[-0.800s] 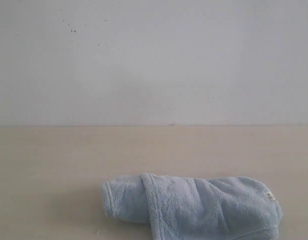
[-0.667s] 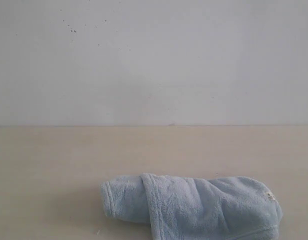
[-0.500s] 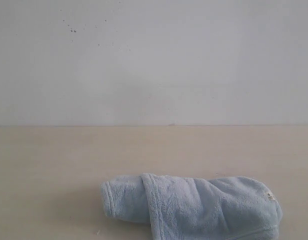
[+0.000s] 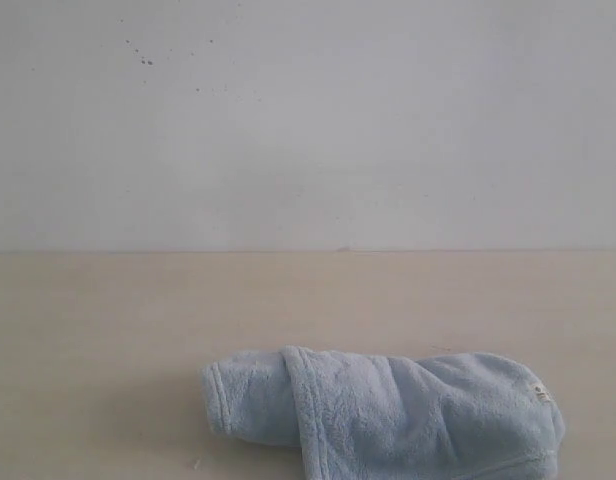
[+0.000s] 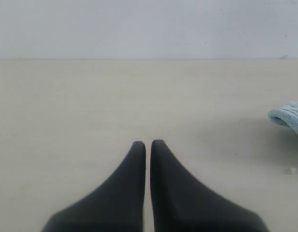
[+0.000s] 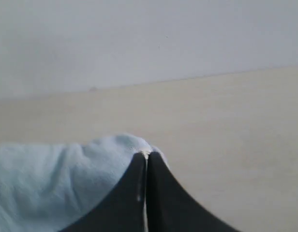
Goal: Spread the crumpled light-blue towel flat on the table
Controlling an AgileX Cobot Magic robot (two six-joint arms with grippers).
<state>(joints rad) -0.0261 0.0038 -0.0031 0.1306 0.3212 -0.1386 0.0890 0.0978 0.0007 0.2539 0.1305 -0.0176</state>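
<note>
I see the towel (image 4: pixel 388 415) bunched into a roll, its long axis running left to right across the worktop (image 4: pixel 108 320). The left fingers (image 5: pixel 134 164) and right fingers (image 6: pixel 158 179) are both pressed together.

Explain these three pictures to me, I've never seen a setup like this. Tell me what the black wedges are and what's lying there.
One camera looks at the scene from outside: a rolled-up light-blue towel lies on a beige table before a white wall. The other two cameras sit on a robot's two wrists. The black wedges are its grippers, both closed: the left gripper over the table, holding nothing; the right gripper in the air, short of the towel.
</note>
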